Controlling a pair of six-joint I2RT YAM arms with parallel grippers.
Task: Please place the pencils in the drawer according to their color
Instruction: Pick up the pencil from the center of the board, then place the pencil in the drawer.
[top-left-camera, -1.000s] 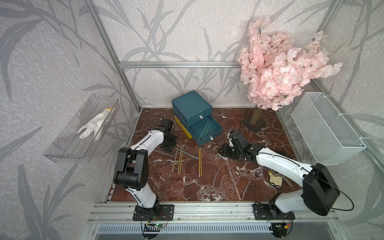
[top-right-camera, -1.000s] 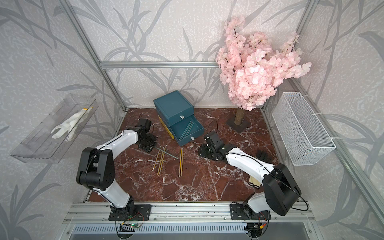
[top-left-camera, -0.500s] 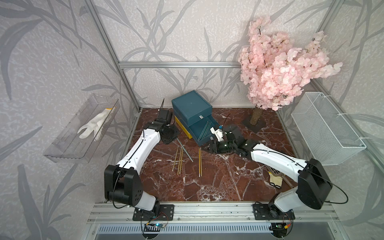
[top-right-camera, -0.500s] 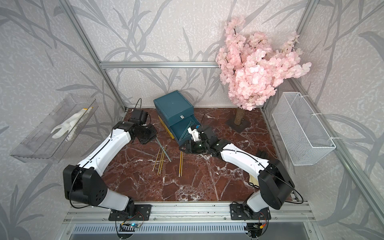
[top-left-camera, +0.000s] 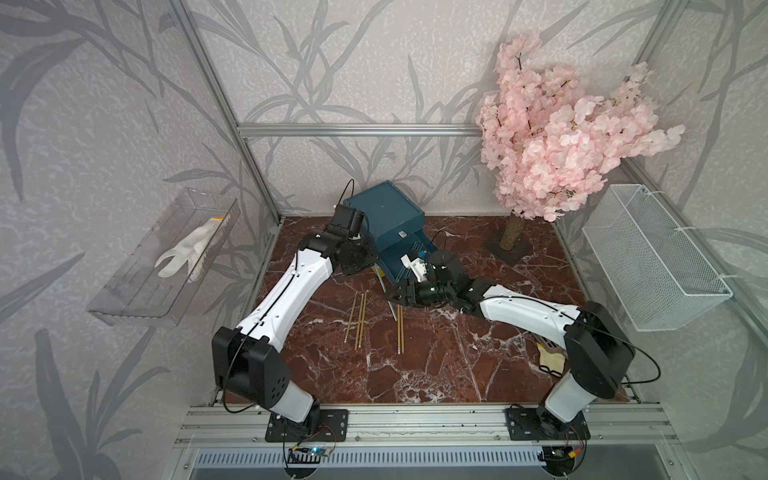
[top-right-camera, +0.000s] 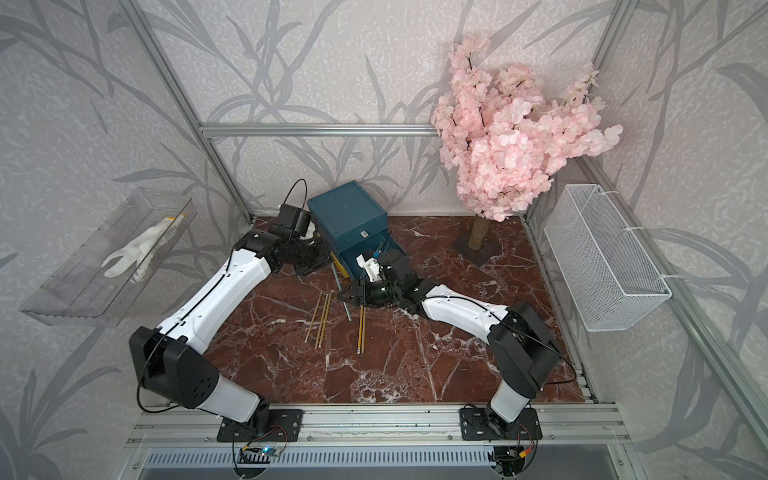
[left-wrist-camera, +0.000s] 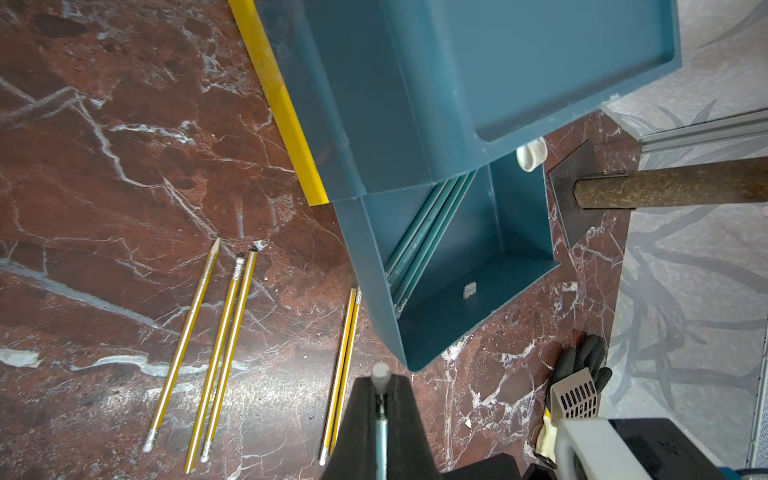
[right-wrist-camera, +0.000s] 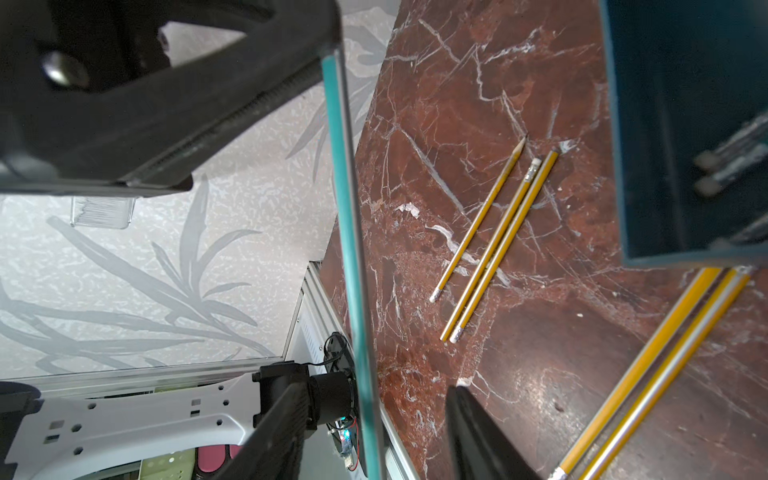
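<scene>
Teal for the pencil (right-wrist-camera: 349, 232) in play; pinches it with left gripper (left-wrist-camera: 381, 386), fingers pressed tight on the shaft, just beside the drawer (top-left-camera: 386, 212); holds it slanting down between the spread fingers of right gripper (right-wrist-camera: 380, 386), clear of at least one; shows the drawer's middle teal tier (left-wrist-camera: 519, 224) pulled out, with teal pencils (left-wrist-camera: 428, 232) lying along one wall; has three yellow pencils (top-left-camera: 360, 320) side by side on the marble table (top-left-camera: 436, 365), a second yellow pair (top-left-camera: 400, 332) just beside them, near the open tier's front corner.
</scene>
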